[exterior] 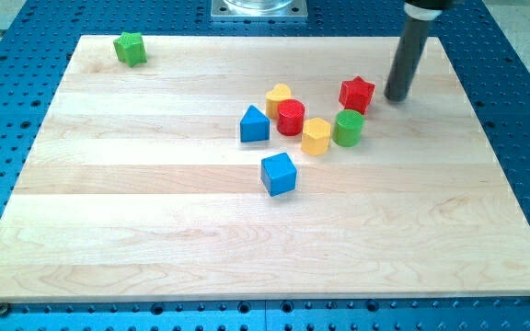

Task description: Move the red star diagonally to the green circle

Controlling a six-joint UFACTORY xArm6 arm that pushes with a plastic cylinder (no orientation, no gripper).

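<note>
Your red star [357, 94] sits just to the view's left of my tip [396, 97], close but with a thin strip of bare wood between them, so no contact. No jaws on this tool: it is a plain dark rod, nothing held, standing nearly upright with its end down on the wooden board [155, 239].

The green circle [348, 128], a short ribbed cylinder, is below and left of my tip, right under the star at the view's lower side. Star and circle are near each other; you cannot tell whether their edges touch.

Further left of my tip you get the rest of the cluster:
- 1 yellow hexagon [316, 136], just left of the green circle, touching or nearly so.
- 1 red cylinder [291, 118], up and left of the hexagon.
- 1 yellow block [279, 96] with a rounded top, shape not clear, tucked behind the red cylinder toward the view's top and pressed against it.
- 1 blue triangle [254, 124], just beside the red cylinder on its left.
- 1 blue cube [279, 173], alone, below the cluster toward the view's bottom, apart from the others.

Far off to the left of my tip, at the board's top left corner, 1 green star-like block [131, 48] stands by itself, well apart from everything.

The board lies on a blue perforated table [513, 55]. A metal base plate [259, 9] shows at the view's top edge, left of the rod.
</note>
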